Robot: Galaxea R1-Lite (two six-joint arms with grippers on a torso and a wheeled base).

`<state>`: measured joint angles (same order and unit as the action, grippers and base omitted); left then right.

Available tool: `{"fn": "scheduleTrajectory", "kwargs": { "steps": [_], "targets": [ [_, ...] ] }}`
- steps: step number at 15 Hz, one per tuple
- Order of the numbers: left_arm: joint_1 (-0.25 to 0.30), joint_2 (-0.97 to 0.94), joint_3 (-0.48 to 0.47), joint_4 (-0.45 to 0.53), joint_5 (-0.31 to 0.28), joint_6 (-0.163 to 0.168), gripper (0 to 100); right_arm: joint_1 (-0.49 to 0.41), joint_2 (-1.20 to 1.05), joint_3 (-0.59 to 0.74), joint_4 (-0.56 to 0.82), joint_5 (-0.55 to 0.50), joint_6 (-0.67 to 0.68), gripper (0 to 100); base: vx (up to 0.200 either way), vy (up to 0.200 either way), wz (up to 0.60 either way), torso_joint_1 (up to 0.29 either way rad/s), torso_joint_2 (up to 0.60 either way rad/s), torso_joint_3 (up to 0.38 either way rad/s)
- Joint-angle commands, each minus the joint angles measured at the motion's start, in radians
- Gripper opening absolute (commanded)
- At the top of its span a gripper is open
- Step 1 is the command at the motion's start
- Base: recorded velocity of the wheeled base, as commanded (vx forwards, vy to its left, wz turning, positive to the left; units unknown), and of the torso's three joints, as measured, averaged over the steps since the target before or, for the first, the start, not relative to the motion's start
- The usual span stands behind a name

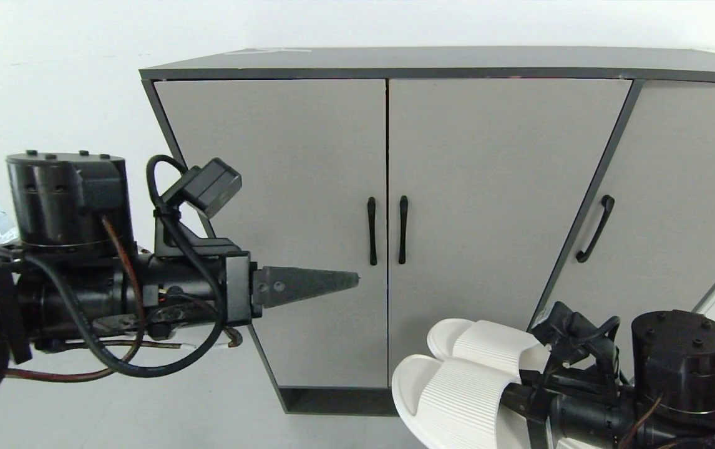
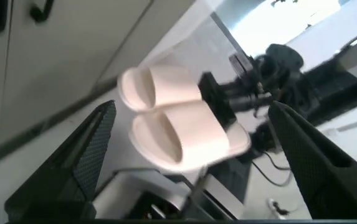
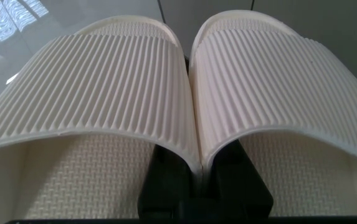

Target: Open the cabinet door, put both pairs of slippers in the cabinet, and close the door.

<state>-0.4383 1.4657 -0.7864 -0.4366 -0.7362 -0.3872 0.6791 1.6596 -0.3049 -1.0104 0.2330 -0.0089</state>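
A grey, dark-framed cabinet (image 1: 488,187) fills the upper and middle frame, standing against a white wall (image 1: 52,75) on a pale glossy floor (image 1: 145,405). Its doors are closed, with two black bar handles (image 1: 372,231) side by side at centre. At mid-left the left gripper (image 1: 351,280) points toward them, fingers spread wide and empty. At lower right the right gripper (image 1: 520,390) clamps the inner sides of a touching pair of white ribbed slippers (image 1: 463,380).

You have one cabinet (image 1: 432,59) in front of you. You can count three grey doors (image 1: 282,187) on it and three black handles (image 1: 372,231), one to each door. You also have two white ribbed slippers (image 1: 457,399), which makes one pair.
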Motion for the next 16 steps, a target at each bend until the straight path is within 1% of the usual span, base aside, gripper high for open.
{"fn": "scheduleTrajectory", "kwargs": {
  "steps": [1,2,3,4,8,11,12,13,14,15,16],
  "targets": [
    [-0.019,0.119,-0.027,-0.073,0.031,0.005,100,0.0,0.011,0.0,0.0,0.0,-0.006,0,0.0,0.0,0.0,0.0,0.0,0.0],
    [-0.039,0.196,-0.044,-0.163,0.112,0.002,100,0.0,0.022,0.001,0.0,0.0,-0.013,0,0.0,0.0,0.0,0.0,0.0,0.0],
    [-0.057,0.246,-0.065,-0.209,0.175,0.001,100,0.0,0.025,0.001,0.0,0.0,-0.013,0,0.0,0.0,0.0,0.0,0.0,0.0],
    [-0.074,0.285,-0.086,-0.231,0.207,0.001,100,0.0,0.028,0.001,0.0,0.0,-0.014,0,0.0,0.0,0.0,0.0,0.0,0.0],
    [-0.102,0.363,-0.206,-0.226,0.216,0.001,100,0.0,0.028,0.003,-0.005,0.0,-0.014,0,0.0,0.0,0.0,0.0,0.0,0.0],
    [-0.117,0.373,-0.309,-0.143,0.218,0.004,100,0.0,0.029,0.012,-0.033,0.0,-0.014,0,0.0,0.0,0.0,0.0,0.0,0.0],
    [-0.125,0.392,-0.338,-0.129,0.225,0.021,100,0.0,0.029,0.012,-0.034,0.0,-0.014,0,0.0,0.0,0.0,0.0,0.0,0.0],
    [-0.132,0.415,-0.363,-0.128,0.265,0.054,100,0.0,0.029,0.013,-0.034,0.0,-0.014,0,0.0,0.0,0.0,0.0,0.0,0.0],
    [-0.142,0.443,-0.383,-0.128,0.299,0.08,100,0.0,0.028,0.017,-0.034,0.0,-0.014,0,0.0,0.0,0.0,0.0,0.0,0.0],
    [-0.143,0.466,-0.402,-0.126,0.311,0.096,100,0.0,0.028,0.018,-0.034,0.0,-0.014,0,0.0,0.0,0.0,0.0,0.0,0.0],
    [-0.143,0.487,-0.433,-0.114,0.316,0.099,100,0.0,0.029,0.018,-0.034,0.0,-0.014,0,0.0,0.0,0.0,0.0,0.0,0.0]
  ]
}}
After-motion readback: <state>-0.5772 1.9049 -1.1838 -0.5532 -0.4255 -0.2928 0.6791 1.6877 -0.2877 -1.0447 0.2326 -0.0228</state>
